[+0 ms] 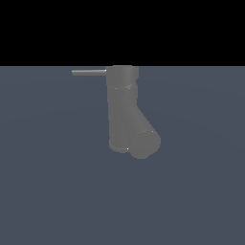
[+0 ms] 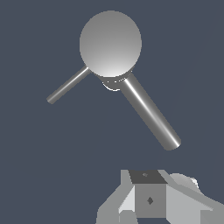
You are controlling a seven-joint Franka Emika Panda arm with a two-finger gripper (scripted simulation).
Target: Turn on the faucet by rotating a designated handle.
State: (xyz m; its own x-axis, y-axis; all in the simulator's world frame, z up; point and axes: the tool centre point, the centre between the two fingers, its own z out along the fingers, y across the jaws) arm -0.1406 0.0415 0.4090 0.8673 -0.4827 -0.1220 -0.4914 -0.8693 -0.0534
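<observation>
A: Where does the dull grey matte Y-shaped faucet (image 1: 122,107) stand?

B: Upright on the flat slate-blue floor (image 1: 48,191). In the exterior view, its thick round-ended spout (image 1: 142,141) branches off toward five o'clock.

A: And the thin straight light-grey rod handle (image 1: 89,72)?

B: It projects from the cylinder's top toward nine o'clock. The white glossy robot gripper (image 2: 151,199) sits well apart from both.

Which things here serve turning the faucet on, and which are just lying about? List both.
For the job:
- faucet, grey upright cylinder with diagonal spout
- handle, thin rod projecting from the cylinder's top
- gripper, only partly seen in the wrist view, touching neither

Lying about:
- nothing; only the bare floor
</observation>
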